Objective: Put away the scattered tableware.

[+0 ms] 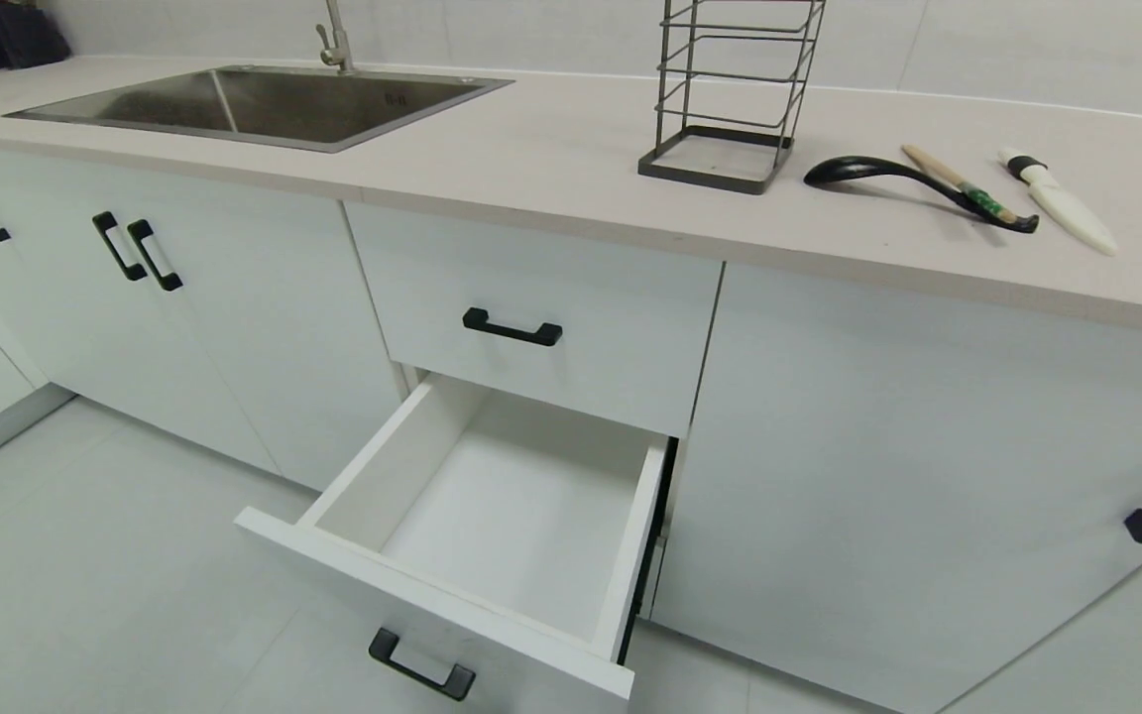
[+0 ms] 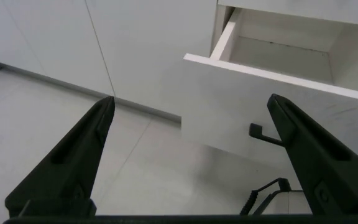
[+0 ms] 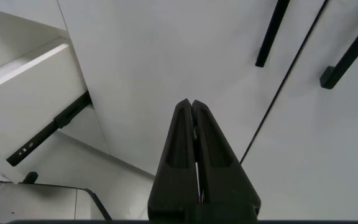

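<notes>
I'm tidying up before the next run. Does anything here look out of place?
Yes. Three utensils lie loose on the countertop beside the wire rack: a black ladle, a wooden-handled tool and a white tool. The lower drawer stands pulled open. Nothing looks spilled or damaged.

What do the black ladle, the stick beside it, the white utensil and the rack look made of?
Black ladle: likely plastic or nylon; smooth, uniform black with a slight sheen.
Stick: wood, judging by its matte tan surface; a green band sits near one end.
White utensil: probably plastic, lightly glossy, with a black collar; ceramic can't be ruled out.
Rack: thin metal wire on a frame base, with a dark matte coating.
</notes>
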{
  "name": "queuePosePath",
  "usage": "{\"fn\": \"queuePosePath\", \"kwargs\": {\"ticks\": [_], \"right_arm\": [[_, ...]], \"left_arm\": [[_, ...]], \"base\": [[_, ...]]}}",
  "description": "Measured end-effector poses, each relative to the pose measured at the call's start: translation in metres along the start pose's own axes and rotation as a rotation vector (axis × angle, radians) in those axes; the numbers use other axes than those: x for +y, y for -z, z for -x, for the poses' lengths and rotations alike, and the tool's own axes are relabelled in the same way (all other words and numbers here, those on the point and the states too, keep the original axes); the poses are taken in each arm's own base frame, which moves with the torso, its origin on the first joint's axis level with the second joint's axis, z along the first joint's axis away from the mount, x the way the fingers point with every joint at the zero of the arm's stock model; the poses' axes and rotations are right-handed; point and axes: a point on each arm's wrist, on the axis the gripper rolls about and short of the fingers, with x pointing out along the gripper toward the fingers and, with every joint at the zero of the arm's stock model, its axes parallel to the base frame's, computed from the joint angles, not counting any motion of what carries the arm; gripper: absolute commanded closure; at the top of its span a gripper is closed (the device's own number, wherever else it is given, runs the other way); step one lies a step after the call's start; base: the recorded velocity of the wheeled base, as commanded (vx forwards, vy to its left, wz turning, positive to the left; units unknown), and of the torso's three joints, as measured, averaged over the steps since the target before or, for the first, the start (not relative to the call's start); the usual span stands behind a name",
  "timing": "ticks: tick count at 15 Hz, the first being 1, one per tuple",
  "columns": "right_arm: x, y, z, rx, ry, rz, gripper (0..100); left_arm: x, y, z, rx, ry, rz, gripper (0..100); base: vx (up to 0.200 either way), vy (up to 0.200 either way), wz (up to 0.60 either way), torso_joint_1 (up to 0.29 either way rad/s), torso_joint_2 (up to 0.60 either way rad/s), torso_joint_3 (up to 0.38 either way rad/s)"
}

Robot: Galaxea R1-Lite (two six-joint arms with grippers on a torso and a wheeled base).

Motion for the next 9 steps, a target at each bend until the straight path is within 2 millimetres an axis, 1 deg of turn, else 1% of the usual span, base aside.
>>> {"fn": "queuePosePath", "kwargs": {"ticks": [2,4,5,6,9], "right_arm": [[0.0,-0.0001,0.0,-0.001,0.0,0.001,100],[0.0,0.0,0.0,0.0,0.0,0.0,100],[0.0,0.0001,0.0,0.001,0.0,0.0,100],[0.0,0.0001,0.0,0.001,0.0,0.0,100],[0.0,-0.0001,0.0,-0.001,0.0,0.0,100]], "left_arm": [[0.0,-0.0001,0.0,-0.001,0.0,0.0,0],[0.0,0.0,0.0,0.0,0.0,0.0,0],[0.0,0.0,0.0,0.0,0.0,0.0,0],[0.0,0.0,0.0,0.0,0.0,0.0,0],[0.0,-0.0002,0.0,-0.001,0.0,0.0,0]], "base": [[0.0,0.0,0.0,0.212,-0.07,-0.066],[0.0,0.0,0.0,0.251,-0.15,-0.193],[0.0,0.0,0.0,0.261,-0.47,-0.207],[0.0,0.0,0.0,0.242,-0.72,-0.261],[0.0,0.0,0.0,0.178,-0.59,-0.167]]}}
